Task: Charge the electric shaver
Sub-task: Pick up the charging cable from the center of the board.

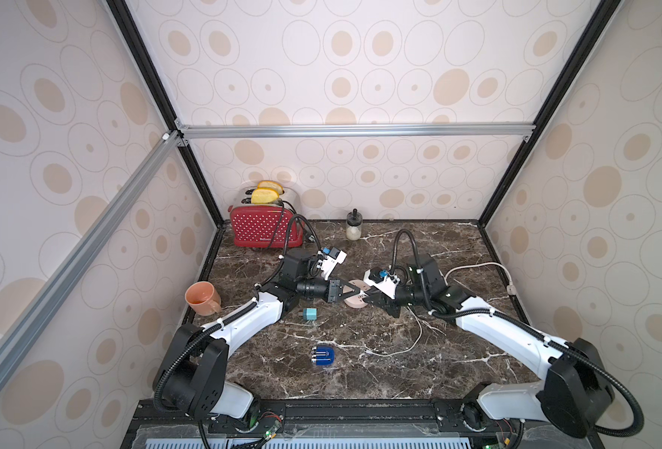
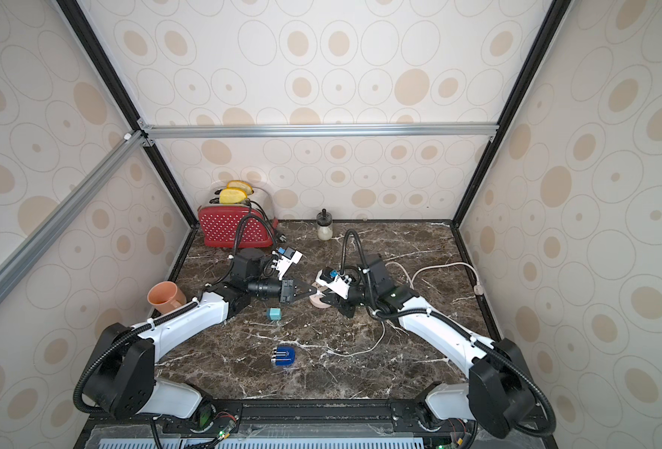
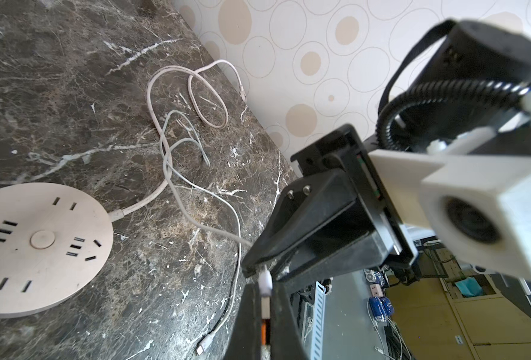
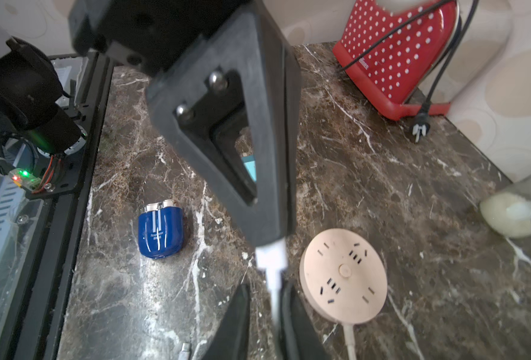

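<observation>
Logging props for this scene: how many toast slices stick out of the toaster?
2. Both stand in the red toaster by the back wall: the front slice in the nearer slot, the back slice in the slot behind it. No others show.

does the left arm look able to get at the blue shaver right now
Probably yes for reach: the electric shaver lies alone on open counter, nothing in between. But the left pincer is shut on the white cable plug, so it cannot grasp yet.
</observation>
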Robot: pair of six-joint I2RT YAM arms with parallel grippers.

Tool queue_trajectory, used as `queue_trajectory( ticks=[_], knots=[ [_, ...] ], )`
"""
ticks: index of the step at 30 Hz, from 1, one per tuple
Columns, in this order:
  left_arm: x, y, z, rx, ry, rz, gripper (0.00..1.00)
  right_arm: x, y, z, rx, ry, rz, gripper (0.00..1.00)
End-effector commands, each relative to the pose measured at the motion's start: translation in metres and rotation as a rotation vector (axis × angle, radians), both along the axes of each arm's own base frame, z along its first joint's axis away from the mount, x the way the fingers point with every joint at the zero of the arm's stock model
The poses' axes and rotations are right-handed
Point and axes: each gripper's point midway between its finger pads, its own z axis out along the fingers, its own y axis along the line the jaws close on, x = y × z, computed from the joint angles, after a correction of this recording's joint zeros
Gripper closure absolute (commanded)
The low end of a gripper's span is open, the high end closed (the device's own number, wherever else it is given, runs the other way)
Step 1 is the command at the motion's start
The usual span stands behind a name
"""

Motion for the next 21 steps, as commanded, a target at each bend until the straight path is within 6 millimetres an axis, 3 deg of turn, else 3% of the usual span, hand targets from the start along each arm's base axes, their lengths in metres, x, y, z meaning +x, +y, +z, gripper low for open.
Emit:
queue_trajectory(
  ticks=[1,5,7,10,13,21],
  knots=[
    [0.007,-0.004,0.023,-0.032,-0.005,-0.015,1.00,0.011,-0.003,0.035,0.163,-0.177,-0.073,0.65],
    [0.010,-0.010,0.022,-0.048,0.062,-0.043,1.00,-0.002,-0.010,0.026,0.128,-0.220,-0.032,0.61],
    [0.011,-0.011,0.021,-0.050,0.091,-0.051,1.00,-0.006,-0.014,0.027,0.161,-0.284,-0.033,0.45],
    [0.008,-0.011,0.017,-0.033,0.113,-0.063,1.00,-0.007,-0.020,0.035,0.201,-0.377,-0.052,0.44],
    [0.005,-0.010,0.016,-0.024,0.125,-0.076,1.00,-0.005,-0.019,0.035,0.179,-0.386,-0.041,0.47],
    [0.001,-0.011,0.018,-0.023,0.156,-0.104,1.00,0.004,-0.006,0.035,0.204,-0.406,-0.022,0.68]
  ],
)
